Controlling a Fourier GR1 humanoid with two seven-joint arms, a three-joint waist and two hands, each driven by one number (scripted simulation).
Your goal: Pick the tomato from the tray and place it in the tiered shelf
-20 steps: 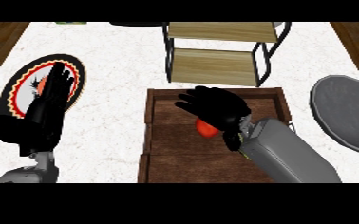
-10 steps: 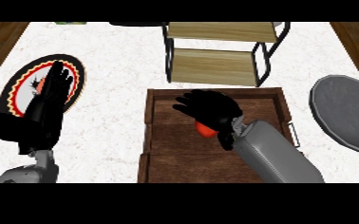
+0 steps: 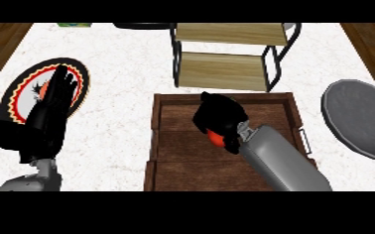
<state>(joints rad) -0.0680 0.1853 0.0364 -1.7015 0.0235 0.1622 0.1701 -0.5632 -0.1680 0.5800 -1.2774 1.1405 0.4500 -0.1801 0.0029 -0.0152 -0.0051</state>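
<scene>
Head view: white speckled counter (image 3: 124, 69) lying between wood strips at both sides. Right hand (image 3: 219, 115) curling its fingers round the tomato (image 3: 217, 138) over the tray (image 3: 176, 144), only a red sliver showing under the palm. Shelf (image 3: 223, 70) standing just behind the tray, top tier cut off. Left hand (image 3: 53, 101) resting at left, fingers straight and together, covering part of a patterned plate (image 3: 22, 87). Grey plate (image 3: 355, 121) getting cut off at right

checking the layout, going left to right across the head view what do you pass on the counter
left hand resting over the patterned plate → wooden tray → right hand curled on the tomato → grey plate
</scene>
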